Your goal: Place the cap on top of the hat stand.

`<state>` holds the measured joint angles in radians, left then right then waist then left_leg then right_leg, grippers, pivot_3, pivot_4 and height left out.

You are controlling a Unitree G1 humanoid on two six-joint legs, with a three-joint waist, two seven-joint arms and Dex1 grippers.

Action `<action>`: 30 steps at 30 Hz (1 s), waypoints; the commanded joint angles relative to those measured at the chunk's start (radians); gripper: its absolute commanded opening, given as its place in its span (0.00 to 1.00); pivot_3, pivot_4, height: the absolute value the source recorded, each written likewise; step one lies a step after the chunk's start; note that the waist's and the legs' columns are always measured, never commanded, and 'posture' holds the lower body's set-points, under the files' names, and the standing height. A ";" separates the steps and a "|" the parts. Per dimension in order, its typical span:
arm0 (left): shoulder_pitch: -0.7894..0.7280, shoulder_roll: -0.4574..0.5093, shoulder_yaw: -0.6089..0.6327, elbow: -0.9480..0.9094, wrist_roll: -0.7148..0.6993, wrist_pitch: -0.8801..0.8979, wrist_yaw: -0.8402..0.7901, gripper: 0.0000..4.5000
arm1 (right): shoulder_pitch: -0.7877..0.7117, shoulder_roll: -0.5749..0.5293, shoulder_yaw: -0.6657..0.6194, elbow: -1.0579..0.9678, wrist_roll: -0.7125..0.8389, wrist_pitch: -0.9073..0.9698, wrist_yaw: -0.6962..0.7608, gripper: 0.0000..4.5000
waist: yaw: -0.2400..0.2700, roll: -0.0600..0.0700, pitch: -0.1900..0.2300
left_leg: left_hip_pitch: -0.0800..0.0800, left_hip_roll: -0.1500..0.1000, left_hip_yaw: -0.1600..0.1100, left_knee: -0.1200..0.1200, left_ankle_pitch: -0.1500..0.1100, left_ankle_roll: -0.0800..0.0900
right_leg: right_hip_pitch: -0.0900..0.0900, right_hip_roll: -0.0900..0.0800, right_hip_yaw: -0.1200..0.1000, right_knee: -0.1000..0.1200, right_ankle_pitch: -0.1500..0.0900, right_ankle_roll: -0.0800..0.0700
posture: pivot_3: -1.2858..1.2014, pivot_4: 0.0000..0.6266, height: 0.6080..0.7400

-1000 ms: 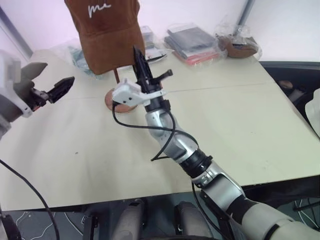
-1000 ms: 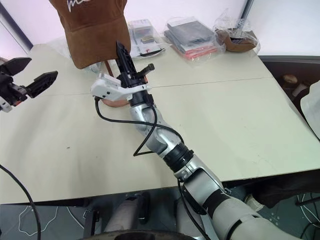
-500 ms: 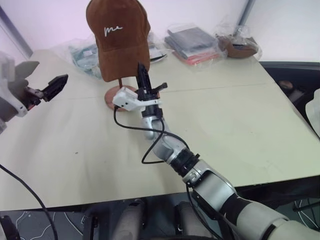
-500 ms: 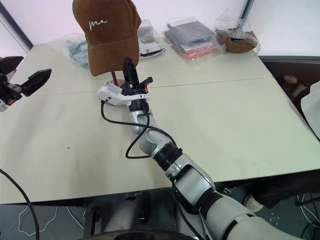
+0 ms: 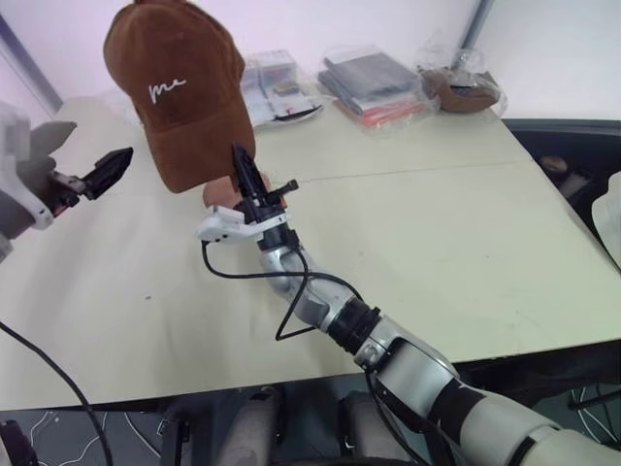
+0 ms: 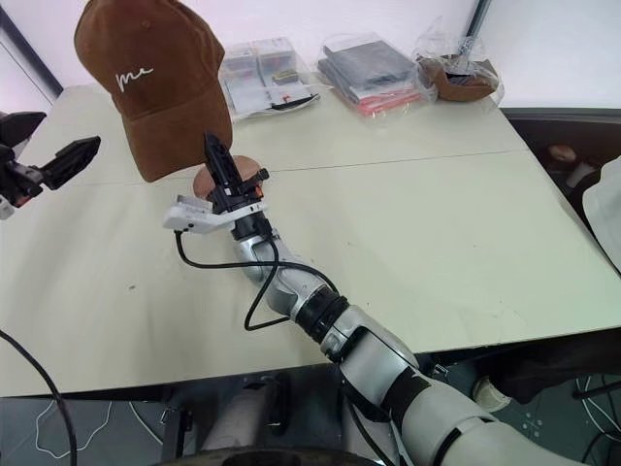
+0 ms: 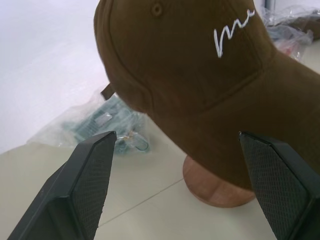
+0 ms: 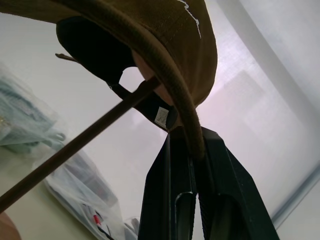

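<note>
The brown cap (image 5: 179, 92) with white embroidery hangs tilted over the hat stand, brim down toward me. My right gripper (image 5: 239, 155) points up under it and is shut on the brim's edge (image 8: 187, 117). From underneath, in the right wrist view, the stand's thin rod (image 8: 75, 145) runs up into the cap's crown. The stand's round wooden base (image 7: 215, 187) rests on the table below the cap. My left gripper (image 6: 49, 146) hovers open to the left of the cap, level with it and apart from it, its fingers (image 7: 75, 195) spread wide.
Several plastic-wrapped packages (image 5: 374, 83) lie along the table's far edge. A brown item in a clear bag (image 5: 466, 87) sits at the far right and a bagged greenish item (image 7: 105, 122) behind the stand. A black cable (image 5: 291, 291) loops from my right wrist over the beige table (image 5: 466, 243).
The cap has swung left and tilted, brim lower. My right gripper has dropped and moved left with the brim. The left gripper stayed where it was.
</note>
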<state>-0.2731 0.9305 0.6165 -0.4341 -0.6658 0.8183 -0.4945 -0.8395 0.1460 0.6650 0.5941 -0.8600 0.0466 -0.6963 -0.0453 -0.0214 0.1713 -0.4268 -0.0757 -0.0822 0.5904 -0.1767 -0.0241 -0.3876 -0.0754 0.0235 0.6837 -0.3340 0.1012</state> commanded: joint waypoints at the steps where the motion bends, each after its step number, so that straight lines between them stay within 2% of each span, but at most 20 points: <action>1: -0.006 0.021 0.042 -0.025 -0.003 -0.005 0.002 0.91 | 0.030 0.020 0.012 -0.022 -0.006 -0.022 0.006 0.02 | 0.000 0.000 0.000 | 0.000 0.000 0.000 0.000 0.000 0.000 | 0.000 0.000 0.000 0.000 0.000 0.000 | 0.52 0.24 1.00; 22: -0.034 0.024 0.008 -0.010 -0.001 -0.009 -0.006 0.91 | 0.026 0.007 -0.034 -0.022 0.002 0.011 0.001 0.02 | 0.000 0.000 0.000 | 0.000 0.000 0.000 0.000 0.000 0.000 | 0.000 0.000 0.000 0.000 0.000 0.000 | 0.52 0.24 1.00; 25: -0.036 0.023 0.007 -0.009 0.001 -0.010 -0.008 0.91 | 0.032 0.001 -0.031 -0.022 0.005 0.000 0.014 0.22 | 0.000 0.000 0.000 | 0.000 0.000 0.000 0.000 0.000 0.000 | 0.000 0.000 0.000 0.000 0.000 0.000 | 0.52 0.24 1.00; 30: -0.035 0.019 0.004 -0.010 0.001 -0.011 -0.006 0.91 | 0.050 -0.007 -0.019 -0.029 0.001 -0.013 0.054 0.78 | 0.000 0.000 0.000 | 0.000 0.000 0.000 0.000 0.000 0.000 | 0.000 0.000 0.000 0.000 0.000 0.000 | 0.52 0.24 1.00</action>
<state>-0.2894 0.9305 0.6051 -0.4331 -0.6651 0.8196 -0.4997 -0.7946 0.1330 0.6408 0.5941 -0.8560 0.0487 -0.6545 -0.0449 -0.0216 0.1712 -0.4267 -0.0756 -0.0822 0.5904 -0.1767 -0.0242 -0.3873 -0.0752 0.0236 0.6837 -0.3340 0.1012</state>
